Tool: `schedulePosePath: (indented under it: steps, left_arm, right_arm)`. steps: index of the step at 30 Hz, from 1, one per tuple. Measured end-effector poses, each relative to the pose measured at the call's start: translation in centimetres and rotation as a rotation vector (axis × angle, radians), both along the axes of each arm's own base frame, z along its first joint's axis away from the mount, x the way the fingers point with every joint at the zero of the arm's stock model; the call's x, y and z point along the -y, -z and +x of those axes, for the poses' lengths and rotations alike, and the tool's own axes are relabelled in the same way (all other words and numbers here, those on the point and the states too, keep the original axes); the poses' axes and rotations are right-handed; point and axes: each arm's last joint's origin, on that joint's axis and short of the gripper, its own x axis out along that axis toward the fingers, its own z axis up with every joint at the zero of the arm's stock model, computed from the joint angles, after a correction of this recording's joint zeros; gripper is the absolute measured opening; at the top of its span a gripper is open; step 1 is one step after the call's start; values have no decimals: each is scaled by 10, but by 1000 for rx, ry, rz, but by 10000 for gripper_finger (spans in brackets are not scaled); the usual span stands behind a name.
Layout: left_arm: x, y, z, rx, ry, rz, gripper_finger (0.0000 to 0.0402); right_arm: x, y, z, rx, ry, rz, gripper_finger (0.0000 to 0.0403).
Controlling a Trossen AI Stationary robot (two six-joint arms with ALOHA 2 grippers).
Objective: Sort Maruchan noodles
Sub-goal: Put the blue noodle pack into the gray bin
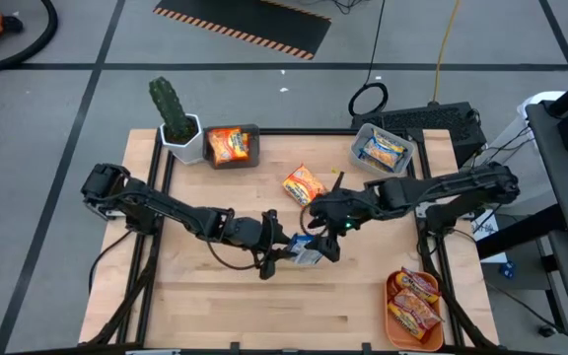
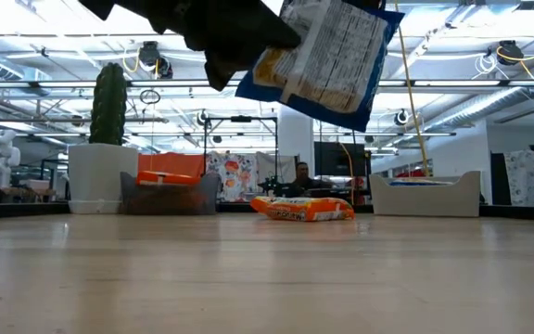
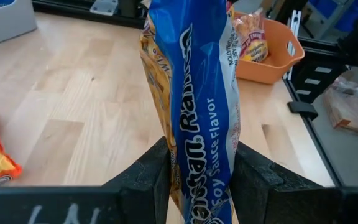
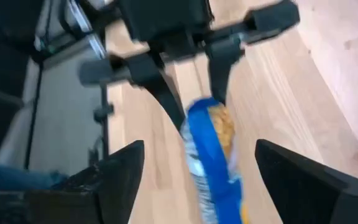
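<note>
Worktop (image 1: 215,296) room is what I am checking first: the near half of the wooden surface is lying bare in front of both arms, and the dark frame rails are running along its left and right edges.

At the far left corner I am seeing a cactus in a white pot (image 1: 176,123), with a dark bin (image 1: 231,146) just beside it holding an orange packet. A grey bin (image 1: 383,150) at the far right is holding a blue-white packet. An orange tray (image 1: 417,306) at the near right corner is holding orange-red and yellow packets. One loose orange-yellow packet (image 1: 304,184) is lying flat on the worktop between the two far bins, just beyond the grippers, and nothing is standing between it and them.

The left gripper (image 1: 282,247) is hanging over the middle of the worktop, its jaws clenched on the blue-white Maruchan packet (image 3: 201,112), which I am seeing held on edge and clear of the surface in the low view. The right gripper (image 1: 328,225) is sitting just beside it, facing it from the right; its jaws are spread wide on either side of the packet and are not touching it.
</note>
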Motion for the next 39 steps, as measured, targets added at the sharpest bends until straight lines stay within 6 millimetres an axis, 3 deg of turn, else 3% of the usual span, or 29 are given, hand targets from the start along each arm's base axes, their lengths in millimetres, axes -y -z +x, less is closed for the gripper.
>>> schedulePosePath:
  steps: [11,18,22,32,39]
  left_arm:
    - [0,-1,0,17,26,48,128]
    - [1,-1,0,16,48,31,128]
    - [1,-1,0,16,50,31,144]
    - [-5,0,2,6,23,0,153]
    - [-11,0,3,-2,-18,-51,156]
  right_arm:
    - [3,35,21,-104,-218,-59,301]
    - [7,43,26,-122,-235,-85,293]
    - [7,42,25,-121,-246,-96,255]
    - [6,43,25,-116,-263,-110,117]
    - [10,41,25,-121,-231,-96,113]
